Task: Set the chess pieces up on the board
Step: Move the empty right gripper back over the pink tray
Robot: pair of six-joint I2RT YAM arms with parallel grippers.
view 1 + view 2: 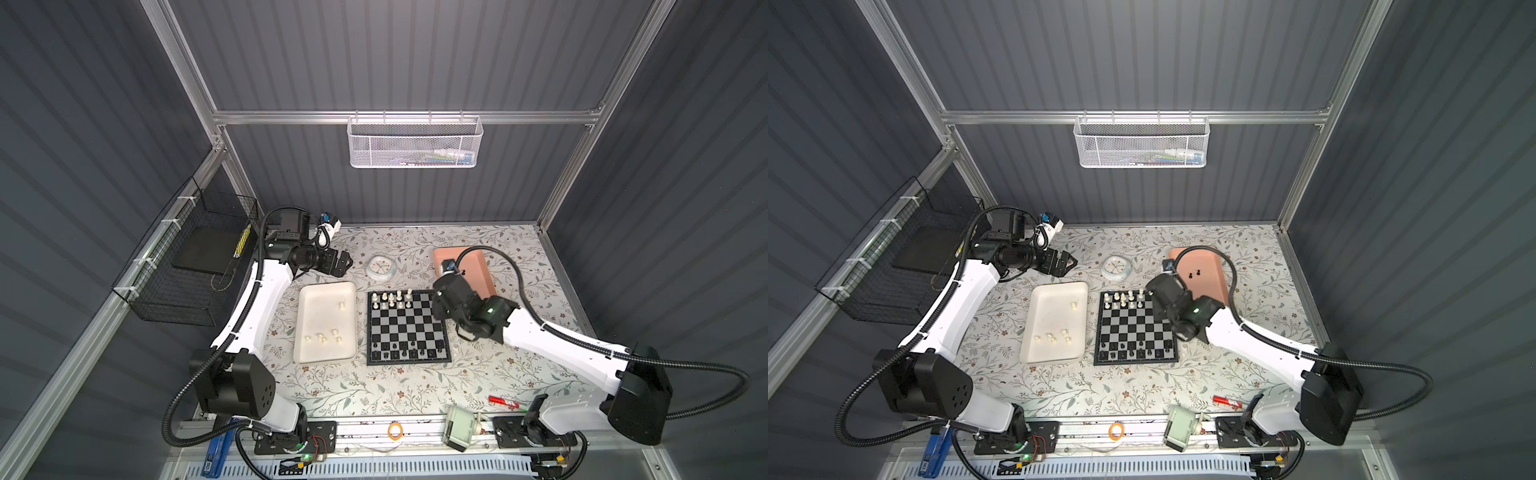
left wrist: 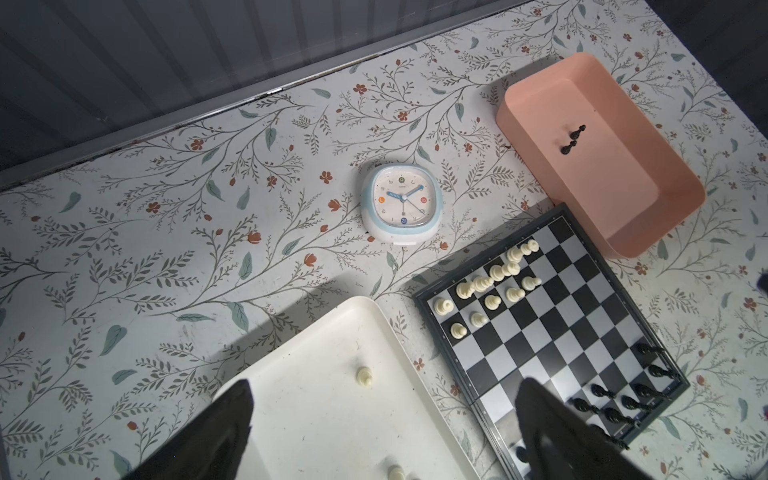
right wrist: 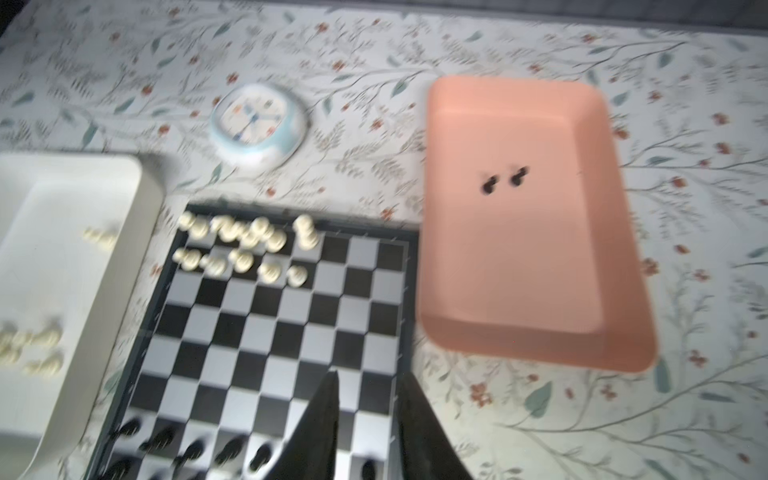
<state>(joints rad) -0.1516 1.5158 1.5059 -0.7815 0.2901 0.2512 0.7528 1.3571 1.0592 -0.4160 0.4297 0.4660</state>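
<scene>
The board (image 1: 408, 328) (image 2: 552, 316) (image 3: 274, 332) lies mid-table. Cream-white chess pieces (image 1: 392, 300) fill part of its two far rows, and black ones (image 1: 405, 349) stand along its two near rows. Several more white pieces (image 1: 324, 336) lie in the white tray (image 1: 320, 307) left of the board. Two black pieces (image 2: 572, 139) (image 3: 503, 180) lie in the pink tray (image 1: 478, 266). My left gripper (image 1: 343, 264) (image 2: 386, 386) hangs wide open and empty above the white tray's far end. My right gripper (image 1: 436, 307) (image 3: 369, 376) hovers over the board's right side, its jaws narrowly apart with nothing between them.
A small clock (image 1: 381, 267) lies behind the board. A red marker (image 1: 503, 402) and an orange rubber band (image 1: 395, 431) lie near the front edge. A black wire basket (image 1: 191, 266) hangs on the left wall and a white mesh basket (image 1: 413, 141) on the back rail.
</scene>
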